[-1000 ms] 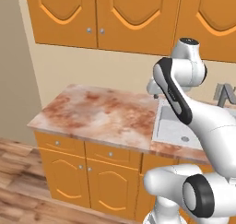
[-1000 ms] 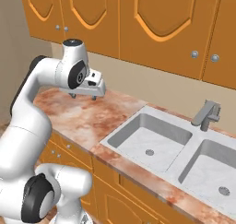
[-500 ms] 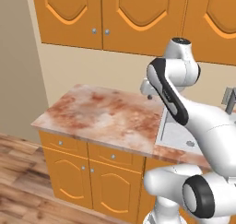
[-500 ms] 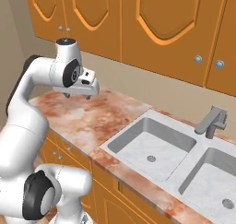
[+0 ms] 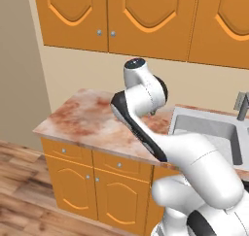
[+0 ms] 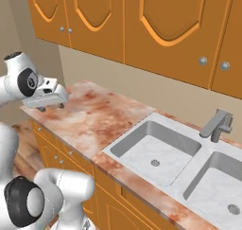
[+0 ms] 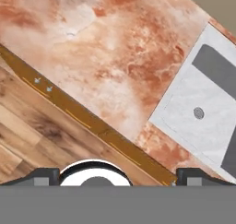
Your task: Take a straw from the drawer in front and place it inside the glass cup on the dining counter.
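My gripper (image 6: 51, 107) hangs above the left part of a reddish-brown and cream marble counter (image 5: 97, 121), pointing down. In the hand view its two dark fingertips (image 7: 44, 176) stand far apart at the bottom edge with nothing between them, so the gripper is open. Under the counter edge sit shallow orange drawers (image 5: 65, 151) with small silver knobs, all pushed in. From the hand they show edge-on as an orange band, the drawers (image 7: 44, 85) above the wooden floor. The straw is hidden. The glass cup is out of view.
A double steel sink (image 6: 153, 151) with a grey faucet (image 6: 216, 125) lies to the right of the gripper. Orange wall cabinets (image 5: 146, 16) with arched panels hang above. Arched lower doors (image 5: 73, 186) stand under the drawers. A beige wall (image 5: 22, 70) closes the left side.
The whole picture has shifted in both base views, so the base has moved. The arm has swung left over the counter, with the hand now at the left edge of the right base view.
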